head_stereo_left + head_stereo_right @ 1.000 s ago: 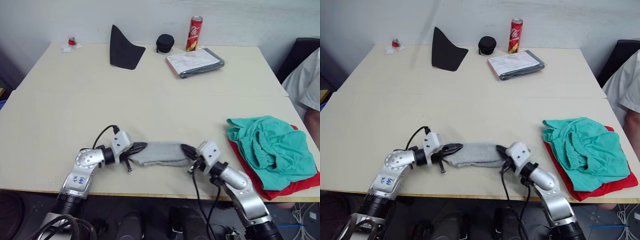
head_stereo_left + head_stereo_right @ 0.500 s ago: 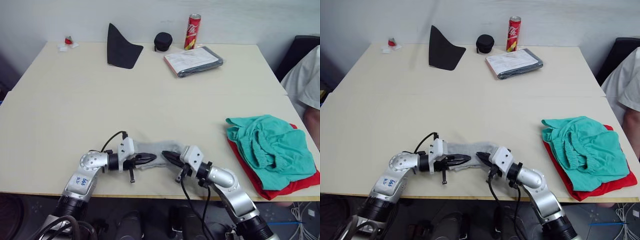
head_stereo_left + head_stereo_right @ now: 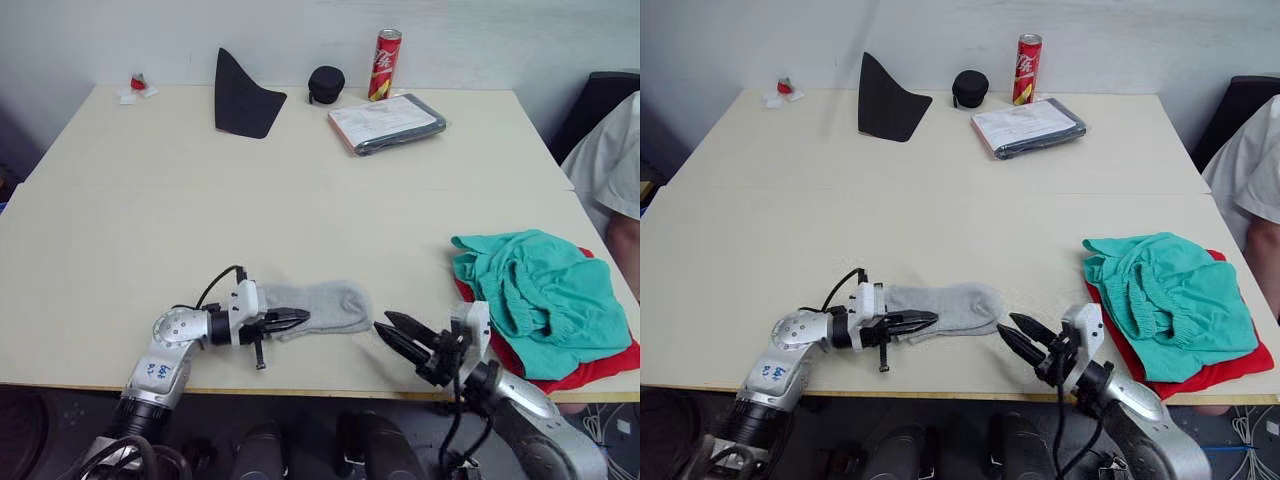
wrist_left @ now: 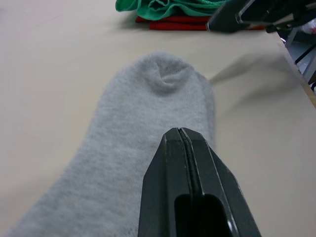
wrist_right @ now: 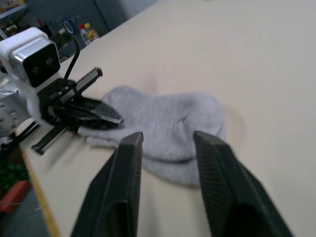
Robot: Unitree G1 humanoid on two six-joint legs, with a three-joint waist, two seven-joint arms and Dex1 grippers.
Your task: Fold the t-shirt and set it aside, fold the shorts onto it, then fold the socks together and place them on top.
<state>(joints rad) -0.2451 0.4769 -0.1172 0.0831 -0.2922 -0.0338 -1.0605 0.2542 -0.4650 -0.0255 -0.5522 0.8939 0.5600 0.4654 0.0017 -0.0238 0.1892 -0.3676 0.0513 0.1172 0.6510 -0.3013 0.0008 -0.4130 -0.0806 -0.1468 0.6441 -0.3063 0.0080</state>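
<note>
The light grey socks (image 3: 320, 305) lie flat near the table's front edge, one over the other (image 5: 168, 123). My left gripper (image 3: 300, 319) is shut and its tips rest on the socks' near side; in the left wrist view its fingers (image 4: 185, 173) press together above the knit, with no cloth seen between them. Just right of the socks' toe end my right gripper (image 3: 383, 327) stands open and apart from them. The teal-green shorts (image 3: 540, 290) lie bunched on the folded red t-shirt (image 3: 600, 372) at the right edge.
At the back of the table (image 3: 300, 190) stand a black pointed fabric piece (image 3: 240, 95), a black round case (image 3: 326, 82), a red can (image 3: 387, 65) and a wrapped flat packet (image 3: 390, 122). A person's sleeve (image 3: 610, 165) shows at the right.
My right gripper has let go of the socks, opened and drawn back to the right. The socks now lie flat. My left gripper has moved a little to the right and toward the table's front edge.
</note>
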